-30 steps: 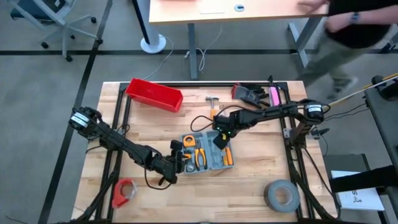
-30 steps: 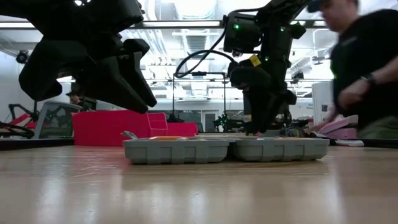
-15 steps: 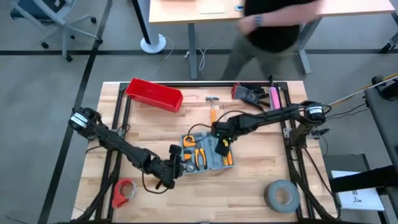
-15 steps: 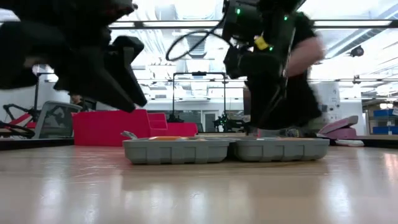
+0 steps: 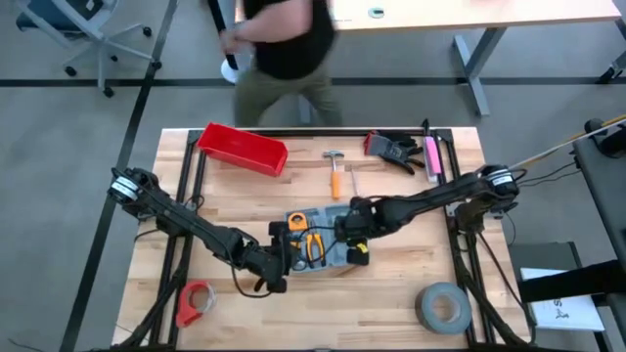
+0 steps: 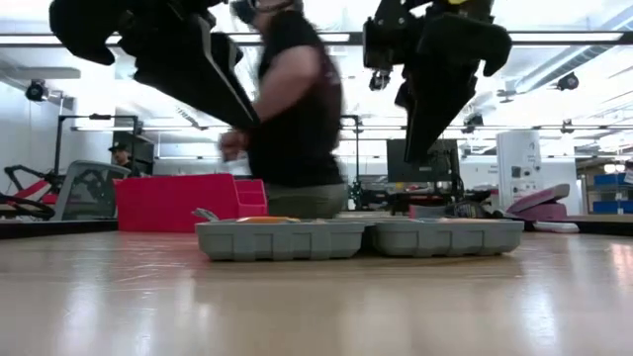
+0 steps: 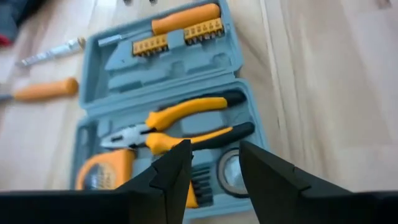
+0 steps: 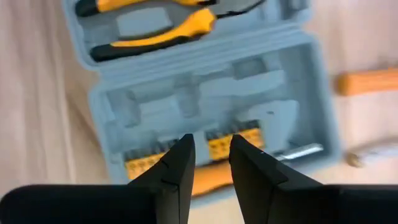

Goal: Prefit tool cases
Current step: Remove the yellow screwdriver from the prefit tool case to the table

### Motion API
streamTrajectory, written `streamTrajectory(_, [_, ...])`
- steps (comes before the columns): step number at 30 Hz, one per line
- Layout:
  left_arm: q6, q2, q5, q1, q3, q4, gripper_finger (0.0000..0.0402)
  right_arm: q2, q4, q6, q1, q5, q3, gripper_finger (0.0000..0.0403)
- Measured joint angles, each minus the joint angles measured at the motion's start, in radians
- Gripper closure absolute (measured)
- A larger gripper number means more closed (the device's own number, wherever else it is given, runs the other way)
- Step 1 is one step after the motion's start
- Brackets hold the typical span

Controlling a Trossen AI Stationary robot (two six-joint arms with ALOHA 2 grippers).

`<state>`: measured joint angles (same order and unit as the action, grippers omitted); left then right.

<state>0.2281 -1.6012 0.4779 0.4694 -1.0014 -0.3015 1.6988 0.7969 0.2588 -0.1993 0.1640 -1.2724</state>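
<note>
Left end effector [image 7: 211, 171]: dark, two angular fingers set a little apart, nothing between them, hanging over the case half that holds pliers; we place it at the case's left side in the overhead view. Right end effector [image 8: 208, 163]: same make, fingers likewise a small gap apart and empty, above the case's other half.

Tool case [image 5: 323, 240]: flat, grey-blue moulded plastic, hinged, lying open at mid-bench. Recesses hold orange-and-black pliers [image 7: 180, 124], a row of orange bit holders [image 7: 183, 36], an orange-handled driver [image 7: 186, 17] and a round coil [image 7: 231, 174].

Bench [image 5: 391, 303]: pale wood planks, smooth, on a black frame. We list on it: a red plastic bin [image 5: 243, 149] at the far left, an orange-handled hammer [image 5: 335, 171], black gloves [image 5: 391, 149], a pink object [image 5: 430, 154], a grey tape roll [image 5: 442, 308] near the right front, a red tape dispenser [image 5: 194, 301] near the left front.

Room: grey floor, a second desk [image 5: 469, 12] beyond, an office chair [image 5: 88, 29], bright ceiling lights. One person [image 5: 279, 49] in a dark top walks past the bench's far edge.
</note>
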Motion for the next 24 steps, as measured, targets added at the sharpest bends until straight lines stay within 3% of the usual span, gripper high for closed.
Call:
streamTrajectory(9, [0.173, 0.000, -0.037, -0.028, 0.004, 0.006, 0.0263, -0.046, 0.094, -0.011, 0.005, 0.084, 0.002, 0.0305])
streamTrajectory(17, [0.414, -0.005, -0.192, -0.128, 0.003, 0.044, 0.0271, -0.046, 0.113, 0.028, 0.012, 0.107, 0.017, 0.0295])
streamTrajectory(24, [0.545, -0.014, -0.268, -0.181, 0.003, 0.051, 0.0269, -0.054, 0.117, 0.046, 0.012, 0.108, 0.126, 0.0297])
